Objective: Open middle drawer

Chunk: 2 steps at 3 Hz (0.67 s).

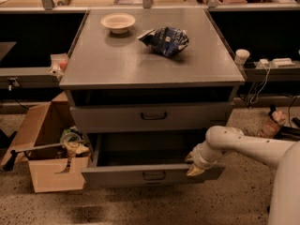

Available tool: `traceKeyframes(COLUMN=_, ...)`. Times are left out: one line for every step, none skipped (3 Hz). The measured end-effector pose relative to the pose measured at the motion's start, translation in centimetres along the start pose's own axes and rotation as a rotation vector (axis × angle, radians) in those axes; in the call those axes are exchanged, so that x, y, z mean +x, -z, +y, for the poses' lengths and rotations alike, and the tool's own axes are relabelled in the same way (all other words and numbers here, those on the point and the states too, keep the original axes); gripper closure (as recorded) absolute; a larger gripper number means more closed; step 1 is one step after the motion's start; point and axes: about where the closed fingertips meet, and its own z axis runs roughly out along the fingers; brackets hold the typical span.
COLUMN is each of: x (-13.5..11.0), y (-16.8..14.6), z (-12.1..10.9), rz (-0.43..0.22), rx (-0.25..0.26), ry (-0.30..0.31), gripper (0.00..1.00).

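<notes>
The middle drawer (pixel 117 176) is a wide grey metal drawer with a small dark bar handle (pixel 153 175). It stands pulled out toward me, and its dark inside (pixel 145 151) shows. My gripper (pixel 192 165) is at the right part of the drawer's front panel, on its top edge. One fingertip (pixel 189 158) is inside the drawer and the other is on the front face, and the gripper is starting to open. My white arm (pixel 243 146) reaches in from the right. The drawer below is hidden under the open one.
The upper drawer (pixel 197 118) is closed. On the cabinet top (pixel 117 64) are a white bowl (pixel 117 21) and a blue chip bag (pixel 165 40). An open cardboard box (pixel 47 172) with clutter stands at the left. A white cup (pixel 241 56) and a power strip (pixel 276 62) are on the right shelf.
</notes>
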Motion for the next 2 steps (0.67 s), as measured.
traceKeyframes(x=0.0, y=0.0, z=0.0, rz=0.0, rx=0.0, ry=0.0, gripper=0.64)
traceKeyframes(x=0.0, y=0.0, z=0.0, rz=0.0, rx=0.0, ry=0.0, gripper=0.4)
